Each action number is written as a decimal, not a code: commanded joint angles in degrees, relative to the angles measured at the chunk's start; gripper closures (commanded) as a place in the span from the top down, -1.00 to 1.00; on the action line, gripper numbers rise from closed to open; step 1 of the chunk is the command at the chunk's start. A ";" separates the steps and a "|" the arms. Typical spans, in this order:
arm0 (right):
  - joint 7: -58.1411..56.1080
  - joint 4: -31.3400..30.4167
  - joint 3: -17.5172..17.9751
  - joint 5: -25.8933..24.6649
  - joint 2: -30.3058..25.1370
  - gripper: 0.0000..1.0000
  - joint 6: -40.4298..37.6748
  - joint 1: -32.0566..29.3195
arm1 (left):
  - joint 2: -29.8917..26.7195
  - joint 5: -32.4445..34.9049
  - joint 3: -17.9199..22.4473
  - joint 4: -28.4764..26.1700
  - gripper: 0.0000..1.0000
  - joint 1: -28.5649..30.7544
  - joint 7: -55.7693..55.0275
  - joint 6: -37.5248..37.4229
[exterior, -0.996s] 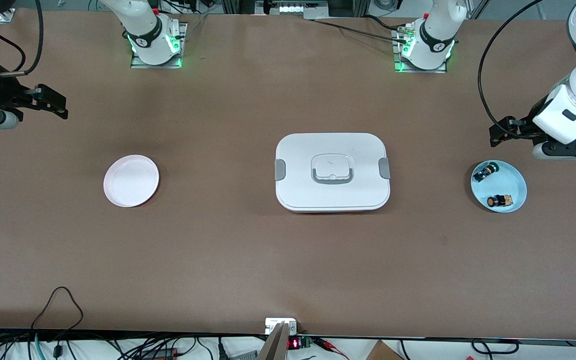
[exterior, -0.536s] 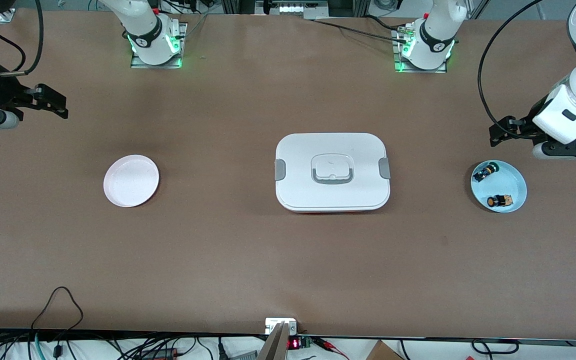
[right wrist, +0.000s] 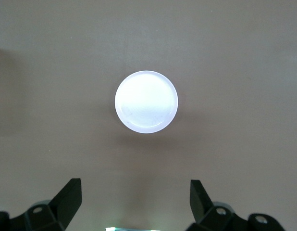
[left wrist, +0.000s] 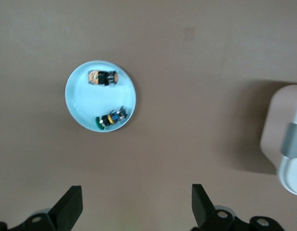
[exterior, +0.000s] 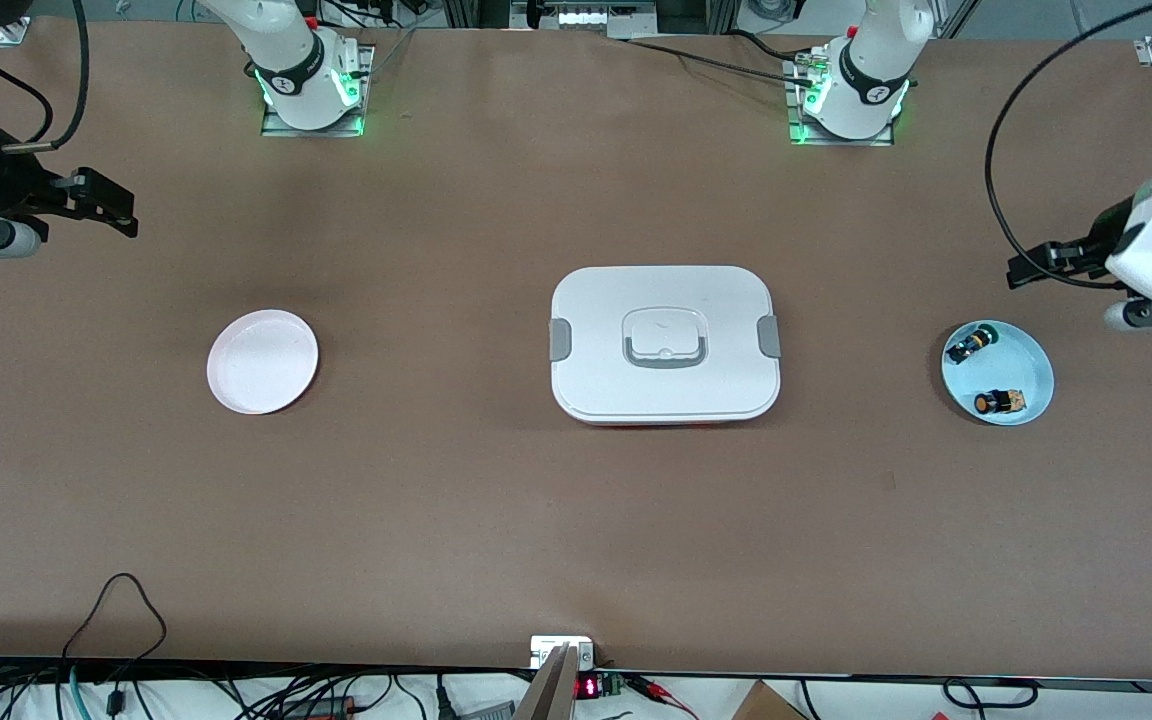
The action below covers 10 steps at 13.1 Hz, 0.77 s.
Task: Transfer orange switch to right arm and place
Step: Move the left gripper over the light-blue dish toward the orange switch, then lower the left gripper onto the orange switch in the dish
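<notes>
Both pairs of jaws stand wide apart and grip nothing: our left gripper [left wrist: 134, 209] hangs in the air at the left arm's end of the table, over bare tabletop just beside the pale blue dish [exterior: 1030, 352], and our right gripper [right wrist: 134, 204] waits high at the right arm's end, looking down on the white plate [exterior: 262, 361]. We see the orange switch [exterior: 998, 402] lying on its side in the blue dish, in the part of the dish nearer the front camera, and the green-capped switch [exterior: 970, 343] lies in the same dish, farther from that camera, close to the orange one but apart from it. Between the dish and the plate sits the closed white container [exterior: 664, 343] with its grey side latches. We judge that the task is at its very start: the pick has not yet been made, and nothing has been handed over or placed. Our next move, as we read it, calls for bringing the left gripper over the dish, lining the jaws across the orange switch's short body, and coming down cleanly enough to miss the green one and the dish's rim before closing.
</notes>
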 commanded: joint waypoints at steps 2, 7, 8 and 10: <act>-0.52 1.44 -0.14 0.71 0.66 1.00 -1.31 0.28 | 6.67 -0.18 -0.21 0.69 1.00 4.32 1.22 1.92; -0.61 1.44 -0.14 0.71 0.84 1.00 -1.31 0.37 | 16.26 -0.27 -0.21 0.16 1.00 8.88 8.61 9.40; -0.61 1.44 -0.14 0.71 0.75 1.00 -1.31 0.28 | 17.15 -0.18 -0.21 -0.10 1.00 9.50 8.78 10.63; -0.69 1.44 -0.14 0.71 0.75 1.00 -1.31 0.37 | 17.24 -0.18 -0.21 -3.08 1.00 10.12 9.83 14.22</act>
